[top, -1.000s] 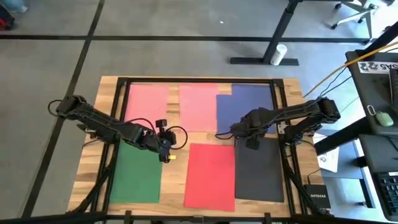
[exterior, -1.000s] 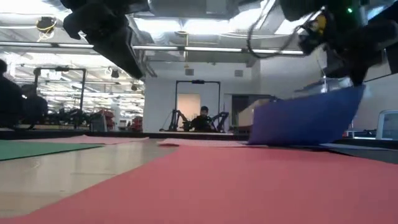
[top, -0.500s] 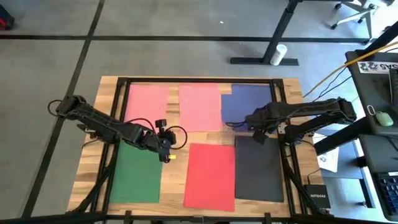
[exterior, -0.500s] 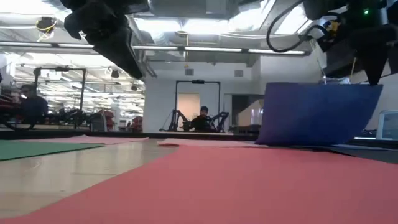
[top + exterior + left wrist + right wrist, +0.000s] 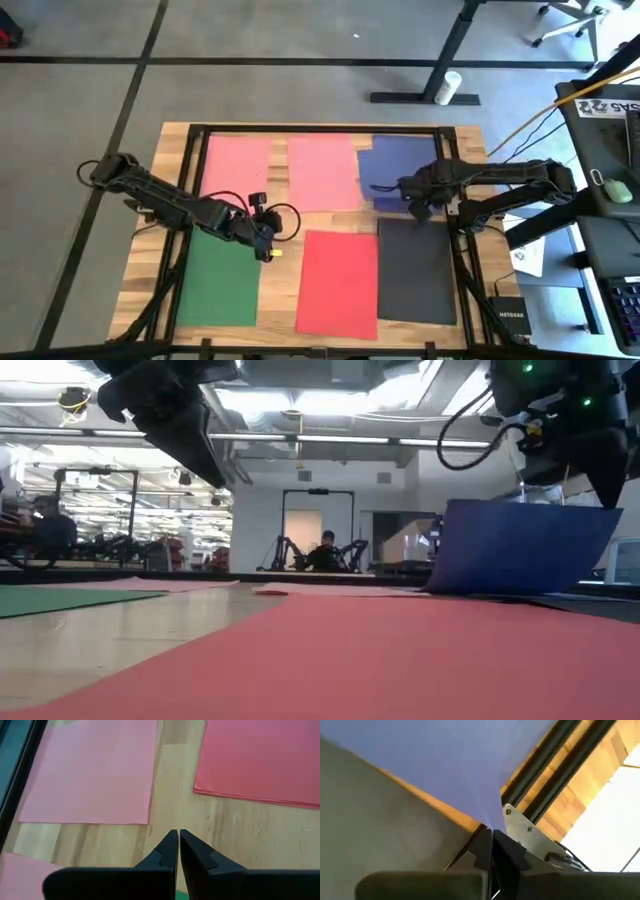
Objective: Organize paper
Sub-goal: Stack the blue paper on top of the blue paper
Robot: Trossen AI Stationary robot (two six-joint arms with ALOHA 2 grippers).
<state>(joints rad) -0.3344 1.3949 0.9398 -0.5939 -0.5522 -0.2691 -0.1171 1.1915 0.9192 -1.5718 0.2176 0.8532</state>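
Sheets of paper lie on the wooden table: two pink [image 5: 238,165] [image 5: 322,170] and two overlapping navy blue ones [image 5: 398,162] along the far side, then green [image 5: 220,278], red [image 5: 340,282] and dark grey [image 5: 415,270] along the near side. My right gripper [image 5: 419,206] is shut on the upper navy sheet [image 5: 515,545], whose near edge stands raised. My left gripper [image 5: 268,238] is shut and hovers over bare wood between a pink sheet [image 5: 95,775] and the red sheet [image 5: 260,760]. My right gripper pinches the upper navy sheet's near edge [image 5: 487,817] close to its right corner, between its two fingertips. The fingers come from above, slanting down. That edge is lifted off the table; the sheet's far part still rests on the other navy sheet.
A black metal frame [image 5: 455,170] runs around the tabletop, its rail right beside the right gripper [image 5: 545,785]. A white printed sheet [image 5: 528,255] lies off the table's right edge. Beyond the table a person [image 5: 325,550] sits in the room.
My right gripper has moved toward the table's right and far edges, staying shut on the upper navy sheet. The sheet has slid right with it, off the neighbouring pink sheet, with its near edge held up.
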